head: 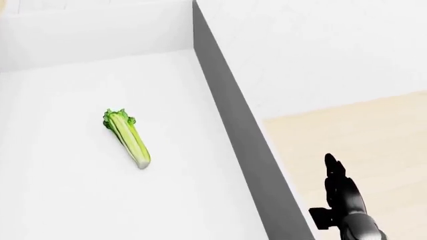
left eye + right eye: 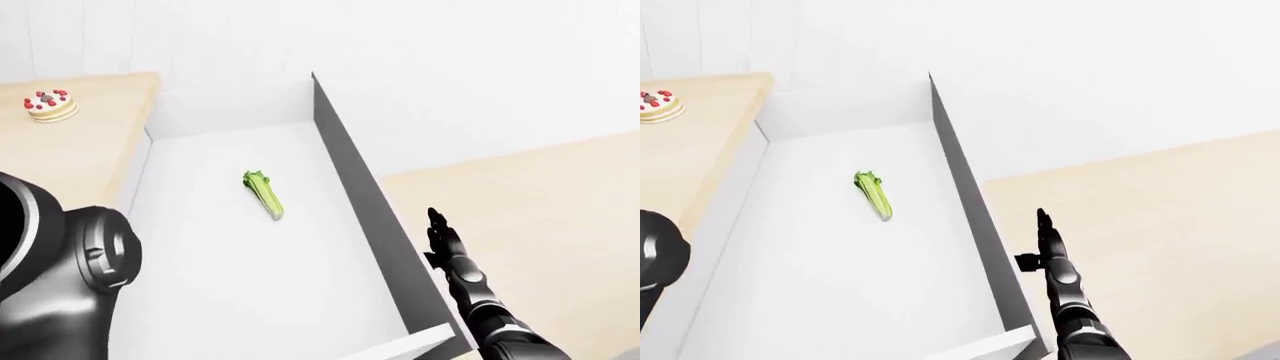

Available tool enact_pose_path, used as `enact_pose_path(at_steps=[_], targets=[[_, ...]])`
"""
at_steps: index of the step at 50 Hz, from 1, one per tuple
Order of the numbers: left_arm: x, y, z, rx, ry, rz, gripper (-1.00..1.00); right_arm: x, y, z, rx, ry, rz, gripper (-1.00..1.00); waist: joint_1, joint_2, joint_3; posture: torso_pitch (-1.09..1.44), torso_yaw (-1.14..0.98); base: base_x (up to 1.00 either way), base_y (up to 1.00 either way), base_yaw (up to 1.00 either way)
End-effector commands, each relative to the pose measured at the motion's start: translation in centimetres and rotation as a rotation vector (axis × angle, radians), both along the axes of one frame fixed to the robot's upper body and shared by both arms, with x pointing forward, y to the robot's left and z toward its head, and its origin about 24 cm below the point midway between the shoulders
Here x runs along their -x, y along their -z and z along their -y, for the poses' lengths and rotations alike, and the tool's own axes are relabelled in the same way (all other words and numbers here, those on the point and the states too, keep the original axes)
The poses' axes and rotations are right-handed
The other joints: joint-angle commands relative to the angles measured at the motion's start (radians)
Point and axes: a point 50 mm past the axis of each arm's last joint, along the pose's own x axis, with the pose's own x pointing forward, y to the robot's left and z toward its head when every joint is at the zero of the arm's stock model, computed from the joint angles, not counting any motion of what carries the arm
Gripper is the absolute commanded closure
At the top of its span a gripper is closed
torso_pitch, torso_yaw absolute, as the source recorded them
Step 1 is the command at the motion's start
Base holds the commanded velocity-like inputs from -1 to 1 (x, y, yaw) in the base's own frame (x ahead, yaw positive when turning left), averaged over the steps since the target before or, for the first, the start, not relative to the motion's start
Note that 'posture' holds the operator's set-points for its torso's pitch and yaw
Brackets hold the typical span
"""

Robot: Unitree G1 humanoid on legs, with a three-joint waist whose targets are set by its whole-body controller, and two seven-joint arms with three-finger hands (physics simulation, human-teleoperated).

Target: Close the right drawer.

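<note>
The right drawer (image 2: pixel 362 204) stands pulled far out, a white box with a grey right wall, seen from above. A green celery stalk (image 1: pixel 126 138) lies on its floor toward the left. The drawer's white front panel (image 2: pixel 982 346) shows at the bottom edge of the eye views. My right hand (image 1: pixel 336 184) is black, with fingers stretched straight and open, just to the right of the grey wall and apart from it. It holds nothing. Only a rounded black part of my left arm (image 2: pixel 62 286) shows at the lower left of the left-eye view; the left hand is hidden.
A wooden counter (image 2: pixel 72 154) runs along the drawer's left side, with a small cake (image 2: pixel 50 106) on it. White cabinet fronts (image 2: pixel 450 82) fill the top right. Pale wooden floor (image 2: pixel 545 210) lies to the right of my hand.
</note>
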Motion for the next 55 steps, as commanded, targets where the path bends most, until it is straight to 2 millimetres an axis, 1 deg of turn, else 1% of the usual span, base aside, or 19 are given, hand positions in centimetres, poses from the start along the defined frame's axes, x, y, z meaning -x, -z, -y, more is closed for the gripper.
enact_pose_path(at_steps=[1, 11, 55], targets=[[0.6, -0.7, -0.1, 0.006, -0.008, 0.036, -1.00, -1.1, -1.0, -1.5, -0.001, -0.080, 0.052, -1.00, 0.008, 0.003, -0.023, 0.00, 0.00, 0.00, 0.00, 0.00], [0.7, -0.7, -0.2, 0.005, -0.008, 0.036, -1.00, -0.9, -0.5, -2.5, -0.012, -0.106, 0.050, -1.00, 0.007, 0.004, -0.024, 0.00, 0.00, 0.00, 0.00, 0.00], [0.7, -0.5, -0.5, 0.011, -0.010, 0.035, -1.00, -1.5, -0.7, -6.1, -0.032, -0.189, 0.069, -1.00, 0.007, 0.017, -0.024, 0.00, 0.00, 0.00, 0.00, 0.00]])
